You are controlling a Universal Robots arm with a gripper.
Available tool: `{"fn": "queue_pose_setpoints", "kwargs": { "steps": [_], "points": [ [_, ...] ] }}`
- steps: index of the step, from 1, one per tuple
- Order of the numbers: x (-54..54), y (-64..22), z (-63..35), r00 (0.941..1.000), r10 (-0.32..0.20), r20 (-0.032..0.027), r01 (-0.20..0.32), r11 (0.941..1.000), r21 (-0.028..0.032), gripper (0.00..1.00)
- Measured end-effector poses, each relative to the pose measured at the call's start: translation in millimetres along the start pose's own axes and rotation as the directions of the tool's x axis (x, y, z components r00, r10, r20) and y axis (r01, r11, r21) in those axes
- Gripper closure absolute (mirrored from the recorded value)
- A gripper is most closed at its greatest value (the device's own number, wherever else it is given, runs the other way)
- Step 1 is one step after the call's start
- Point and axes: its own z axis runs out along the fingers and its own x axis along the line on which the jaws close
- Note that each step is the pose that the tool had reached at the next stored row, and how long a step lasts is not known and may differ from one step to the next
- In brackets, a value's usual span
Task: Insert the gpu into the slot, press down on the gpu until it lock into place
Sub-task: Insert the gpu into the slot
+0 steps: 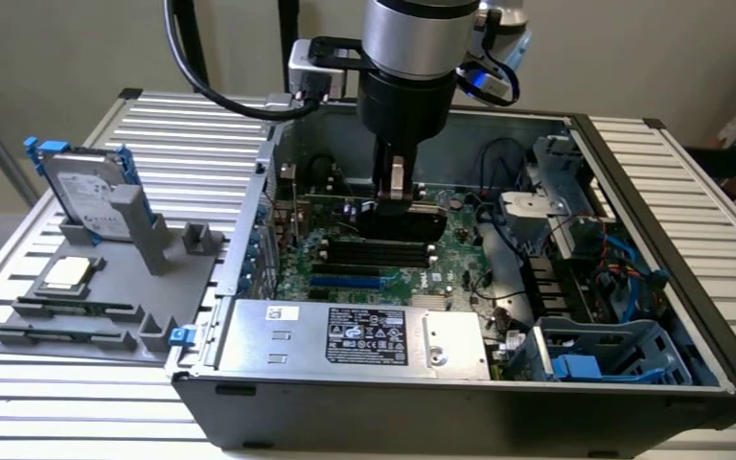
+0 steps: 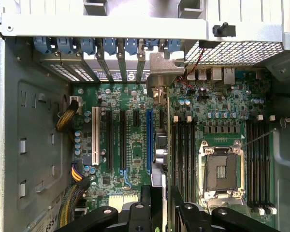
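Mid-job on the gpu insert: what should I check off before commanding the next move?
1. gpu on edge directly under the gripper: ok.
2. gpu's metal bracket at the case's rear openings: ok.
3. gpu fully seated and locked: cannot tell.
4. The yellow cable bundle apart from the gpu: ok.
5. Gripper's hold on the gpu: cannot tell.

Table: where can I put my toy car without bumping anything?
Bare slats of the table run between the grey tray and the near edge, and along the exterior view's right of the computer case. Inside the case it is crowded: the gripper holds the gpu over the motherboard.
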Motion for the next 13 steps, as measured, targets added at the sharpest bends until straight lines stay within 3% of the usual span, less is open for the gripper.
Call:
{"fn": "queue_pose_setpoints", "kwargs": {
  "steps": [13],
  "points": [
    [0.0,0.0,0.1,1.0000,0.000,0.0000,0.000,1.0000,0.0000,0.73]
  ]
}}
